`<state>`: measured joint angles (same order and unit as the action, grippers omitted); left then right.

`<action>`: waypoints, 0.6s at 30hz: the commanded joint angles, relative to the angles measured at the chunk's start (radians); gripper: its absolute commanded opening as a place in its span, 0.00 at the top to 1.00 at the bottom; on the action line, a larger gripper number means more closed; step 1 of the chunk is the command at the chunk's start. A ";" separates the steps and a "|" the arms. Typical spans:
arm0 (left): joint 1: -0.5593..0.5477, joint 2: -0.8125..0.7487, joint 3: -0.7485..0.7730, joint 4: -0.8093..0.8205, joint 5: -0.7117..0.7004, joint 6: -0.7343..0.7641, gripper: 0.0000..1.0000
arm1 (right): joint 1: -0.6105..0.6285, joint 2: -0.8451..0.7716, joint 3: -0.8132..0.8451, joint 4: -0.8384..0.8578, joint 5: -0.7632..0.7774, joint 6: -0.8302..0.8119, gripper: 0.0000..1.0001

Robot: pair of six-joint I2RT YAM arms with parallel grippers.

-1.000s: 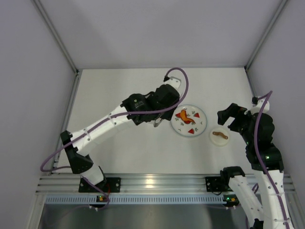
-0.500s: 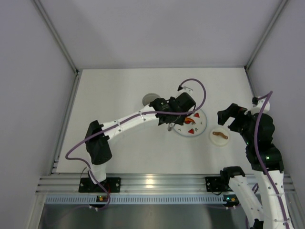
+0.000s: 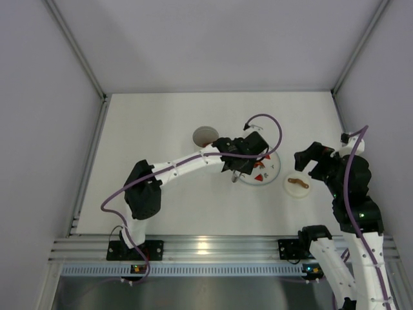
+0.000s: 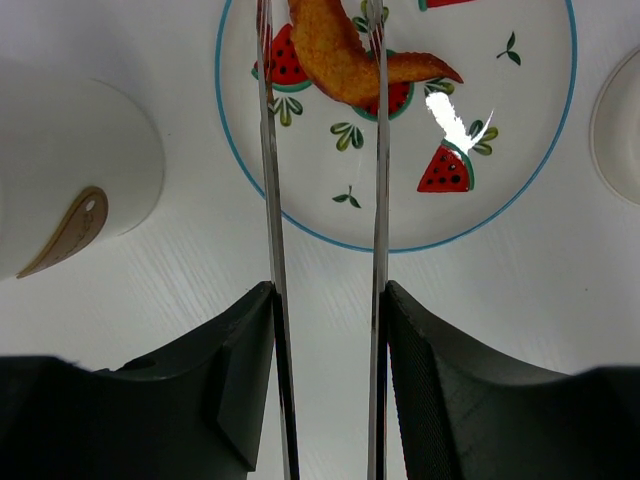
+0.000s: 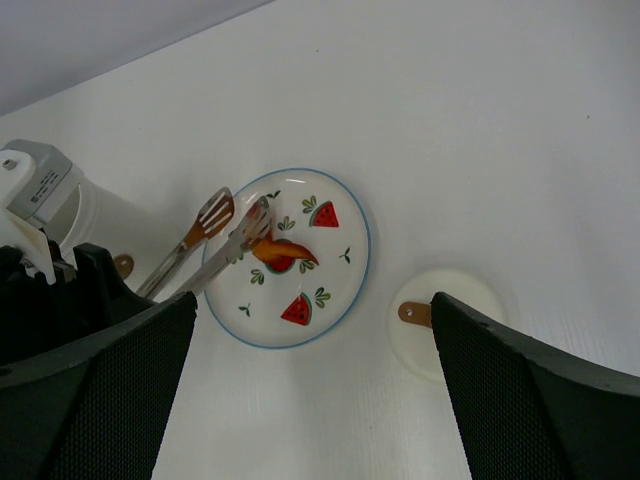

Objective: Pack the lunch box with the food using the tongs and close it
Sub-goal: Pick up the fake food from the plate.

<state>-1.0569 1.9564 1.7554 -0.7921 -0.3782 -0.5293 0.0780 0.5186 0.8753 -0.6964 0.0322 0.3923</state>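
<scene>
My left gripper (image 4: 325,300) (image 3: 236,169) is shut on the metal tongs (image 4: 268,180) (image 5: 196,247), whose two arms stand apart. Their tips reach over the watermelon-print plate (image 4: 520,190) (image 3: 273,169) on either side of an orange-brown piece of food (image 4: 335,55) (image 5: 279,250); whether they touch it I cannot tell. The white lunch box (image 3: 205,136) (image 4: 80,150) stands uncovered left of the plate, brown mark on its side. My right gripper (image 5: 312,300) (image 3: 310,161) hangs open and empty above the lid.
The white round lid (image 3: 297,185) (image 5: 445,320) with a brown handle lies right of the plate, under my right arm. White walls and metal rails enclose the table on three sides.
My left arm has swung right from over the lunch box to the plate, uncovering the box and bringing the tongs over the food. The right arm has not moved.
</scene>
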 commanded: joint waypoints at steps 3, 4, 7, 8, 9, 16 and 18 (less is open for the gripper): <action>0.001 0.022 -0.013 0.051 0.041 -0.012 0.49 | -0.014 -0.011 -0.004 -0.011 0.003 -0.015 0.00; 0.001 0.024 -0.020 0.053 0.047 -0.011 0.49 | -0.014 -0.011 -0.006 -0.009 0.002 -0.015 0.00; 0.001 0.030 -0.023 0.050 0.048 -0.011 0.49 | -0.014 -0.011 -0.006 -0.008 0.003 -0.015 0.01; 0.001 0.032 -0.025 0.048 0.048 -0.011 0.49 | -0.014 -0.009 -0.006 -0.009 0.003 -0.015 0.00; 0.001 0.032 -0.027 0.048 0.042 -0.011 0.49 | -0.014 -0.012 -0.007 -0.008 0.003 -0.015 0.00; 0.001 0.036 -0.028 0.044 0.030 -0.008 0.53 | -0.015 -0.006 -0.006 -0.006 0.003 -0.017 0.00; 0.001 0.035 -0.031 0.039 0.029 -0.008 0.55 | -0.014 -0.008 -0.004 -0.008 0.003 -0.017 0.00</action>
<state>-1.0569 1.9968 1.7290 -0.7788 -0.3347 -0.5293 0.0780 0.5171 0.8684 -0.6975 0.0319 0.3920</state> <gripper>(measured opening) 0.457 0.993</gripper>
